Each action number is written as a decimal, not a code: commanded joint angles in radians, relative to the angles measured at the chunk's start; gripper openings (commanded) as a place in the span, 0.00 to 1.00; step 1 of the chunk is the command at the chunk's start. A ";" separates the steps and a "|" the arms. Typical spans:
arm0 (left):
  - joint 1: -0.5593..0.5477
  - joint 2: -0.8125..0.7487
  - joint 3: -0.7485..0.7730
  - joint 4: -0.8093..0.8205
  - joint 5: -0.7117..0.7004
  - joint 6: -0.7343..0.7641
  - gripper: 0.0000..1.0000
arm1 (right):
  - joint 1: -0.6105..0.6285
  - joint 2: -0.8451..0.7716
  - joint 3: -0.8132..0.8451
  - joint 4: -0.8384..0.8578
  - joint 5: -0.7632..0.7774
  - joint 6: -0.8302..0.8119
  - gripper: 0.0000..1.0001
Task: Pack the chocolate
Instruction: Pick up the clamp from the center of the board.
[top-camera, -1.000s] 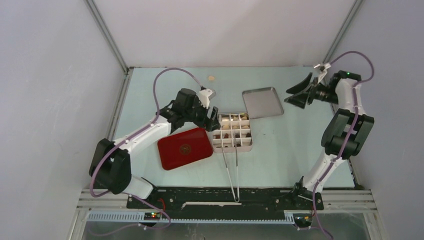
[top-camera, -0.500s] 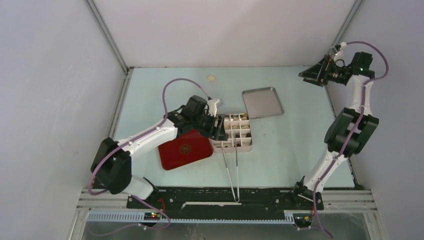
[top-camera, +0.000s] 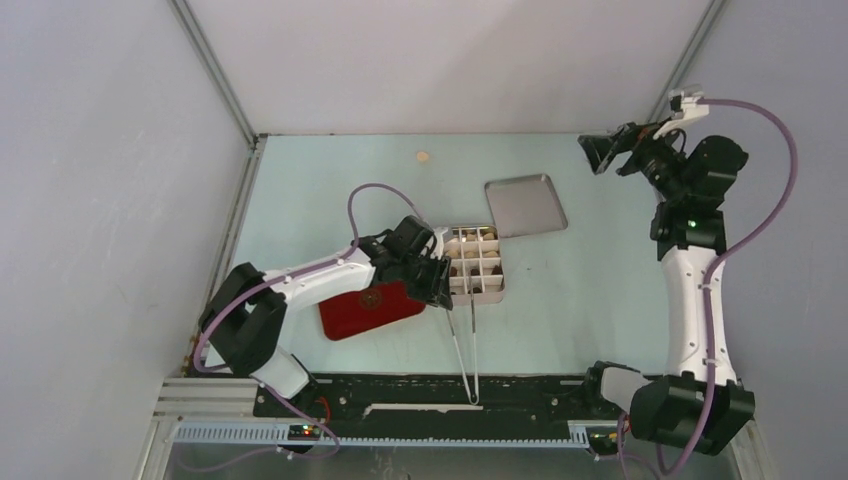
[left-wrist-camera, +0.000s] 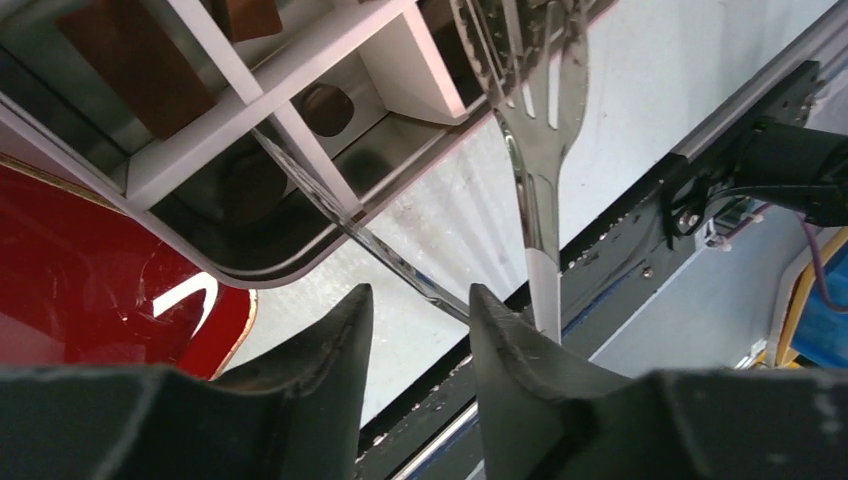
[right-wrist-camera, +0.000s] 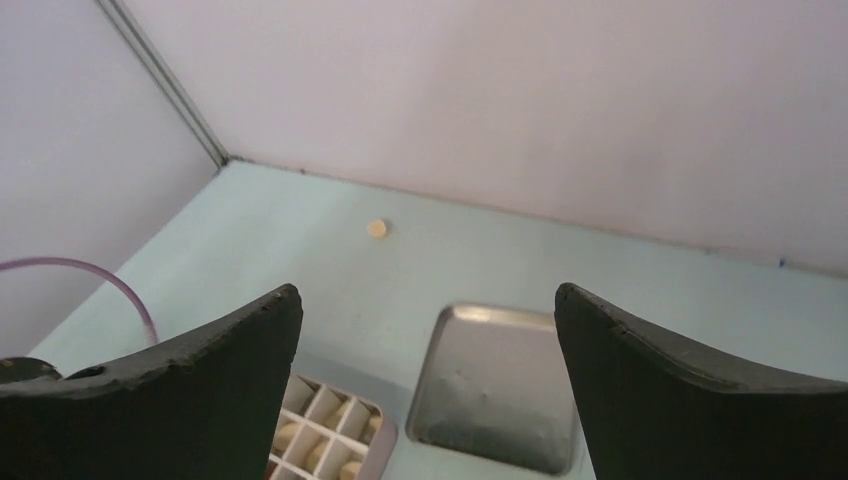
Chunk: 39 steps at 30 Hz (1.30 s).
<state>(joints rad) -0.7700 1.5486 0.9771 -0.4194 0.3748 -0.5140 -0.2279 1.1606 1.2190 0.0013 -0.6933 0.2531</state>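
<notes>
The chocolate sits in the cells of the divided tin, where the tongs rest their tips; my left gripper hangs at its near corner beside the red tray, fingers narrowed with a gap that one tong arm runs into, and my right gripper is spread wide and empty, raised well apart.

No legible text, label, brand name or number in any view. Closest thing to a sign: a round gold emblem at the middle of the red tray — too small from above to make out any letter or figure in it. Up close in the left wrist view, just a thin gold line along that tray's rim and a white glare streak — no lettering. No readable print or stamp on the compartment box, the metal lid or the tongs.
</notes>
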 joint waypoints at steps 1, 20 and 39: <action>0.000 0.010 0.002 -0.009 -0.042 -0.011 0.38 | 0.045 0.029 -0.115 0.013 -0.019 -0.079 0.99; 0.001 -0.023 0.128 -0.124 0.004 0.333 0.00 | 0.335 0.033 -0.233 -0.487 -0.341 -0.768 0.87; 0.000 -0.072 0.259 -0.216 -0.040 0.648 0.00 | 0.706 0.135 -0.233 -0.627 -0.363 -0.971 0.68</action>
<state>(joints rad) -0.7712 1.5146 1.1843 -0.6498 0.3248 0.0895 0.4770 1.2865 0.9771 -0.6788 -0.9638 -0.7750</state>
